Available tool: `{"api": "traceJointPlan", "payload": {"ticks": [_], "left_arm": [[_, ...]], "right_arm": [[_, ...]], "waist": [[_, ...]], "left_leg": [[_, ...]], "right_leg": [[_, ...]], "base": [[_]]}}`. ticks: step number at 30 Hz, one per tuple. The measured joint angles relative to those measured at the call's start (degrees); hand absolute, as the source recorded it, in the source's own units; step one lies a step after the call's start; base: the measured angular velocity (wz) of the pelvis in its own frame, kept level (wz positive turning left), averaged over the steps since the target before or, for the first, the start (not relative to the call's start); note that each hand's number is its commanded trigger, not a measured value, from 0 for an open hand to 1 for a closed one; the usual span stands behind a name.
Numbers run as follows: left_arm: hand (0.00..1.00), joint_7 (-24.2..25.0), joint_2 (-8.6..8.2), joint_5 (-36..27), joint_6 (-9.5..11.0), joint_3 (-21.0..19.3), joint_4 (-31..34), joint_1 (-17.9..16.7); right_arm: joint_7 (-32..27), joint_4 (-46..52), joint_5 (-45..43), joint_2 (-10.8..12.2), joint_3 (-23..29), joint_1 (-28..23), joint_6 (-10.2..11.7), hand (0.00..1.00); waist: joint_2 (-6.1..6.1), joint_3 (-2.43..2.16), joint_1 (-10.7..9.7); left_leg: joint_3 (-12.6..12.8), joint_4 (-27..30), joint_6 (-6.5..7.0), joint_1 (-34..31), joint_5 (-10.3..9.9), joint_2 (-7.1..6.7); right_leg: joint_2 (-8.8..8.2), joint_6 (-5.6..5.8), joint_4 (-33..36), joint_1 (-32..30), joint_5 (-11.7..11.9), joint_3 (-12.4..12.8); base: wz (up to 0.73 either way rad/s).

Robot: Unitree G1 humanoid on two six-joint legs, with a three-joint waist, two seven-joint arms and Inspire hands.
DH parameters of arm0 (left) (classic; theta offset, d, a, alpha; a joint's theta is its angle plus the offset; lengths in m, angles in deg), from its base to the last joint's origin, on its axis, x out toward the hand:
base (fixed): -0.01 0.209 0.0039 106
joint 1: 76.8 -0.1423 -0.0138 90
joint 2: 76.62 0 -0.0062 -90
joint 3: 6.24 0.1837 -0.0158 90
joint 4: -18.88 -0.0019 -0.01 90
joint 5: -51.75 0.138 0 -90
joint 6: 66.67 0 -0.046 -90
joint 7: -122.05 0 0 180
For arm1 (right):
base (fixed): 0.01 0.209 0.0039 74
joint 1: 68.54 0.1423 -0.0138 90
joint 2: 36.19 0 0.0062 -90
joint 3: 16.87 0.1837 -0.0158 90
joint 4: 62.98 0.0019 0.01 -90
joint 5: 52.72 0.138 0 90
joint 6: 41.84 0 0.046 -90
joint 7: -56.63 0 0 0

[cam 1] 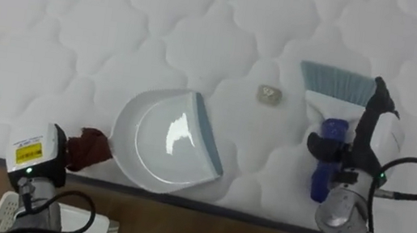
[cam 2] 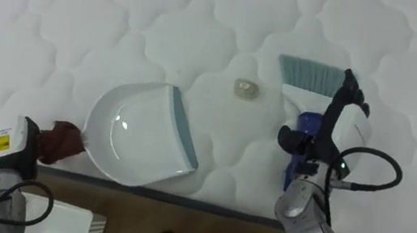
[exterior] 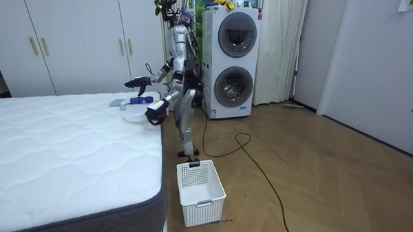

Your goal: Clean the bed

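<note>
Mid-frame on the bed (cam 1: 82,25), a scrap (cam 1: 269,96) between dustpan (cam 1: 164,139), lower left, and brush (cam 1: 332,97), right. Blue handle beside open right hand (cam 1: 350,157), bristles just right of the scrap, likely for sweeping it into the dustpan mouth. At the brown handle, left hand (cam 1: 38,156), gripping it.

legible text: none | yellow label (cam 1: 28,153): print too small

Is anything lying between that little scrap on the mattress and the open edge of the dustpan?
Nothing visible does. The scrap lies on bare mattress, apart from the grey lip of the dustpan to its left. The bristles of the brush, beside the open right hand, are on its other side.
</note>
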Motion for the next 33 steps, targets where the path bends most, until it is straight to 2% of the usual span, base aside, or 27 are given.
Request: {"api": "traceJointPlan", "payload": {"ticks": [5, 12, 20, 26, 28, 30, 33], "left_arm": [[1.0, 0.4, 0.0, 0.0, 0.1, 0.0, 0.0, 0.7], [1.0, 0.4, 0.54, 0.1, 0.5, 0.0, 0.0, 1.3], [1.0, -0.5, 0.85, 0.1, 1.4, -0.2, 0.0, 2.6], [1.0, -0.5, 0.86, 0.2, 1.4, -0.2, 0.0, 4.7], [1.0, -0.4, 0.85, 0.1, 1.4, -0.1, 0.0, 4.9], [1.0, 0.1, 0.85, 0.2, 1.4, -0.1, 0.0, 5.0], [1.0, 0.4, 0.86, 0.2, 1.5, -0.1, 0.0, 5.0]], "right_arm": [[0.8, -0.5, 2.9, -0.1, 0.0, 0.0, 0.0, 0.0], [2.2, -7.3, 7.8, -0.3, 0.2, 0.8, 0.0, 0.0], [2.9, -11.1, 11.2, -1.5, 0.5, 2.9, 0.5, 0.0], [5.2, -15.2, 14.8, -1.5, 0.5, 6.1, 0.5, 0.0], [6.0, -16.1, 15.6, -1.5, 0.5, 7.0, 0.5, 0.0], [6.8, -17.2, 15.6, -1.6, 0.7, 7.7, 0.6, 0.0], [8.3, -18.9, 15.6, -1.8, 1.3, 8.6, 0.6, 0.0]], "waist": [[0.0, 0.0, -0.2], [-0.01, 0.02, 0.0], [-0.05, 0.1, 0.3], [-0.35, 0.62, 0.4], [-0.39, 1.23, 0.4], [-0.26, 1.45, 0.3], [-0.25, 1.45, 0.7]], "left_leg": [[0.0, 0.0, -0.01, -0.1, 0.0, 0.04], [0.0, 0.4, 0.02, -1.2, -0.1, 0.16], [0.0, 0.9, 0.08, -3.4, -0.1, 0.16], [-0.1, 1.7, 0.08, -3.7, -0.1, 0.17], [-0.2, 1.8, 0.14, -3.7, -0.1, 0.17], [-0.4, 1.9, 0.21, -4.1, -0.2, 0.17], [-0.8, 2.2, 0.24, -4.7, -0.2, 0.11]], "right_leg": [[-0.01, 0.0, -0.1, 0.0, 0.0, -0.2], [0.0, -0.01, -0.1, -0.9, 0.0, -0.3], [-0.07, -0.02, 0.1, -2.9, 0.0, -0.3], [-0.15, 0.02, 1.0, -3.1, 0.0, -0.4], [-0.12, 0.01, 1.1, -3.1, 0.0, -0.4], [-0.06, -0.01, 0.9, -3.3, -0.1, -0.4], [-0.07, -0.01, 0.8, -3.5, -0.1, -0.8]], "base": [[0.0], [0.0], [0.0], [0.0], [0.0], [0.04], [0.05]]}}
